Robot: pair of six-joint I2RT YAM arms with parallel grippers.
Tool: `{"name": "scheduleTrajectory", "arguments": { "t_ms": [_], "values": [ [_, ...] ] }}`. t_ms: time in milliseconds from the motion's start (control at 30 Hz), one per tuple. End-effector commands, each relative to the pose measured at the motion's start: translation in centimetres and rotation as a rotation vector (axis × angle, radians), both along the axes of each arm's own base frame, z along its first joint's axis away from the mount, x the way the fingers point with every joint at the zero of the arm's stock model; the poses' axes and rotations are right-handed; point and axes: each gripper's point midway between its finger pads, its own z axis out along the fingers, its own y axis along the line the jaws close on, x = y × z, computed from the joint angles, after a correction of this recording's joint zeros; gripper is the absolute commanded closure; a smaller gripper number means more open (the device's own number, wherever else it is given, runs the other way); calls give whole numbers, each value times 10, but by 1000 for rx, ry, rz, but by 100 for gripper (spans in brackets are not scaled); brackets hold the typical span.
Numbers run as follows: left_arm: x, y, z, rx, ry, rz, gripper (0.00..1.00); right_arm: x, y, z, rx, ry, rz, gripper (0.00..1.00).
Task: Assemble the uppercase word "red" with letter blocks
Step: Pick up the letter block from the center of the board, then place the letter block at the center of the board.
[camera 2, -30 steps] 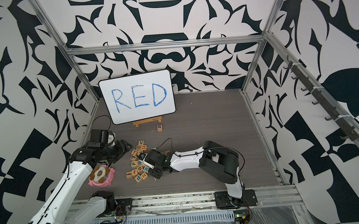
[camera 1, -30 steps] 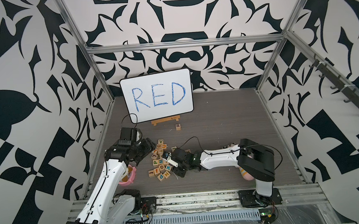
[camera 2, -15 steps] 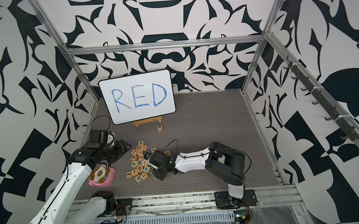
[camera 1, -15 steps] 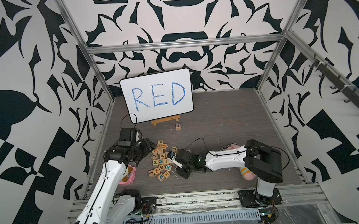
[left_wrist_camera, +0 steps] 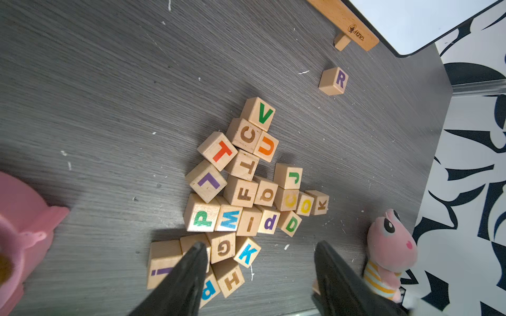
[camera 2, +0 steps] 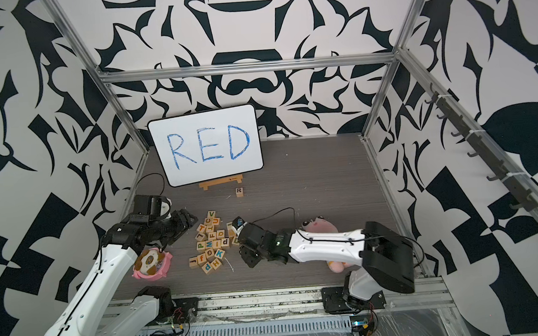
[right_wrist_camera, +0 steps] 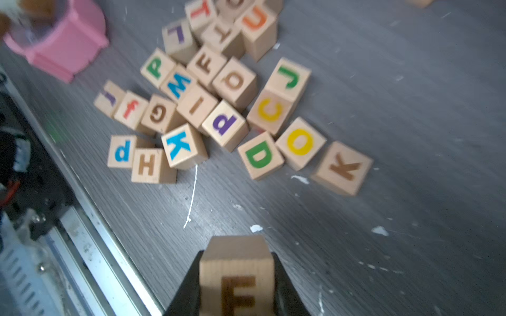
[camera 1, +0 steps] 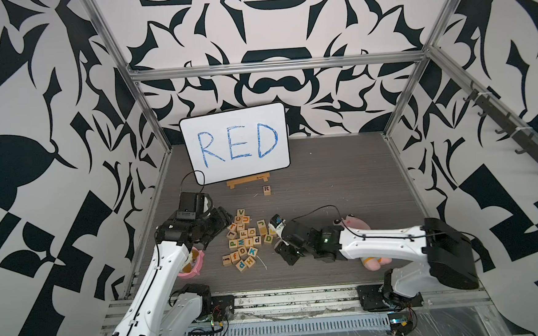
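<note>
one letter block (right_wrist_camera: 236, 254) sits clamped in the right claw (right_wrist_camera: 236, 264), near the pile (right_wrist_camera: 197, 104) on the counter (right_wrist_camera: 397, 123), its printed face toward the wrist camera showing a brown letter, e or f, its foot cropped, head pointing out past the claw tips; a cube, it has no long axis. the step in hand looks like the second letter: the r block (camera 1: 266, 190) stands alone near the whiteboard (camera 1: 234, 145), so the next move calls for setting this one just beside it, reading the same way. the left claw (left_wrist_camera: 261, 246) hovers wide and empty at the pile's edge.
</note>
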Motion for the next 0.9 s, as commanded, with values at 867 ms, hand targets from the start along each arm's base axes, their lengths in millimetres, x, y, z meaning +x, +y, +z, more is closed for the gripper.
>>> {"name": "scheduleTrajectory", "arguments": {
  "t_ms": [867],
  "values": [
    [-1,8,2,29,1,42,33,223,-20,-13,-202,-158,-623,100]
  ]
}}
